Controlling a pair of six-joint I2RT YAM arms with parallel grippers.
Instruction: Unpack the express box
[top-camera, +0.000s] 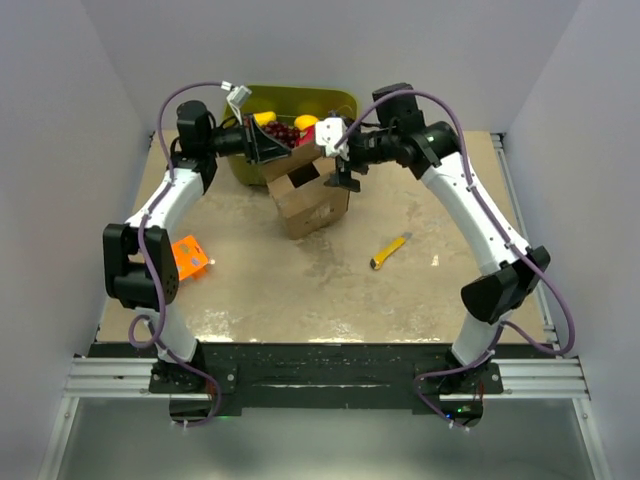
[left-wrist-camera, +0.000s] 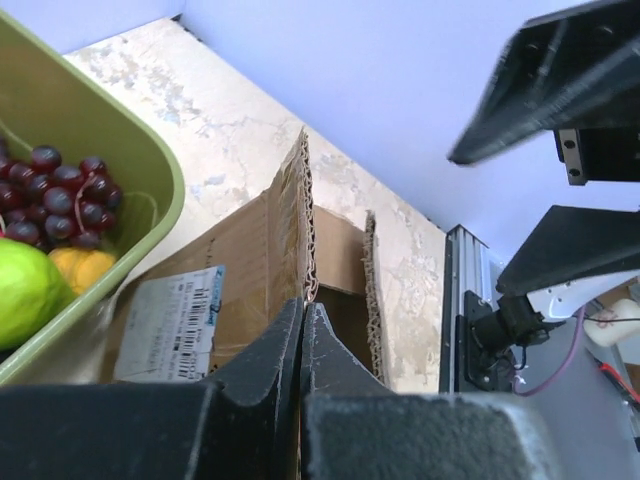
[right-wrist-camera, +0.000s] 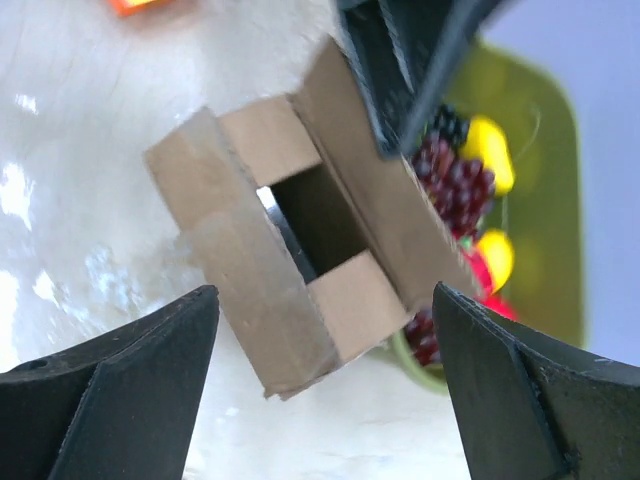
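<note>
Express box: the express box (top-camera: 310, 205) (left-wrist-camera: 250, 255) (right-wrist-camera: 225, 235) stands on the bench (top-camera: 300, 290) toward the far edge, about midway between the left and right edges, and is turned at an angle to them.
Box state: the top is open with the 2 long flaps raised and the 2 short flaps folded inward; the inside is dark, and I cannot tell what it holds.
Label: a white label (left-wrist-camera: 170, 325) is on the side that faces the bin.
Left gripper: the left gripper (top-camera: 268, 143) (left-wrist-camera: 303, 312) (right-wrist-camera: 400, 60) is at the box's far side, fingers pressed together; the corrugated edge of the far flap (left-wrist-camera: 275, 225) (right-wrist-camera: 385, 205) runs straight into the seam between them, so the flap is pinched.
Right gripper: the right gripper (top-camera: 340, 165) (right-wrist-camera: 325, 330) hangs above the box's right side with its jaws spread wide and nothing between them; in its wrist view the open box lies between the 2 fingers.
Bin: an olive-green bin (top-camera: 340, 100) (left-wrist-camera: 165, 185) (right-wrist-camera: 545, 150) sits at the far edge, just beside the box, holding dark grapes (top-camera: 283, 132) (left-wrist-camera: 60, 195) (right-wrist-camera: 450, 185) and yellow and green fruit.
Knife: a yellow utility knife (top-camera: 390, 251) lies right of centre, apart from the box.
Orange package: a flat orange package (top-camera: 190, 255) lies near the left edge.
</note>
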